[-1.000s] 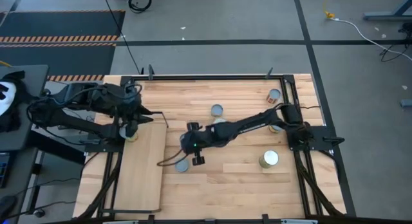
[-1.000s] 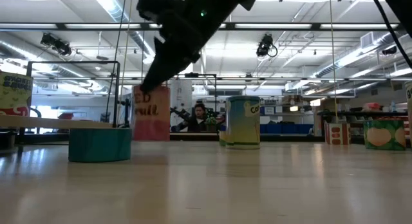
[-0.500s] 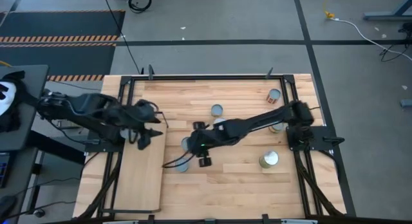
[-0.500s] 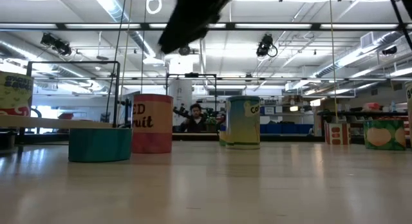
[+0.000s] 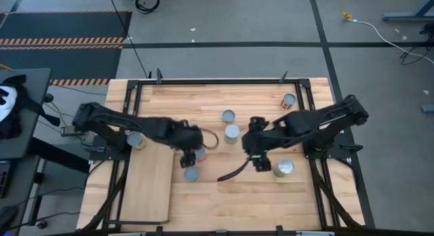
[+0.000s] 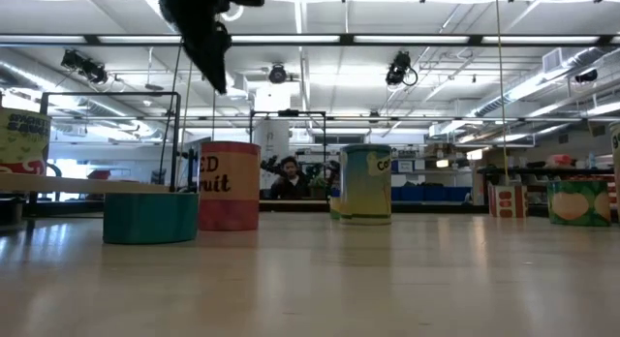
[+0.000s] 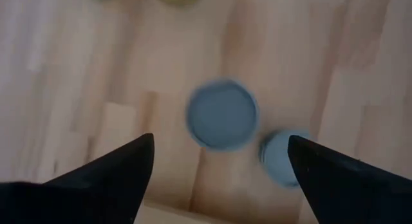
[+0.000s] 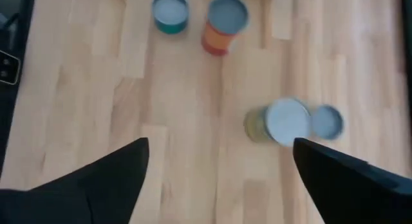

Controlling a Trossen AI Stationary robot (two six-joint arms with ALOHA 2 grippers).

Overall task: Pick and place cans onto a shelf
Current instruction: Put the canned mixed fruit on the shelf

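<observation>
Several cans stand on the plank table. A red can (image 5: 199, 153) and a low teal can (image 5: 192, 173) stand close together; they also show in the low view (image 6: 229, 185) (image 6: 150, 217). One can (image 5: 135, 140) stands on the pale shelf (image 5: 146, 192) at the left. My left gripper (image 5: 190, 153) hovers open above the red can's lid (image 7: 222, 114), touching nothing. My right gripper (image 5: 249, 142) is open and empty, raised near a yellowish can (image 8: 273, 123).
Other cans stand at mid-table (image 5: 228, 116) (image 5: 232, 133), far right (image 5: 289, 100) and near right (image 5: 283, 168). A black metal frame (image 5: 224, 80) edges the table. A dark cable (image 5: 230, 173) hangs from my right arm over the planks.
My left gripper has left the can on the shelf and gone toward the table's right, ending above the red and teal cans. My right gripper has drawn back toward the table's right, away from the red can, which now stands on the table.
</observation>
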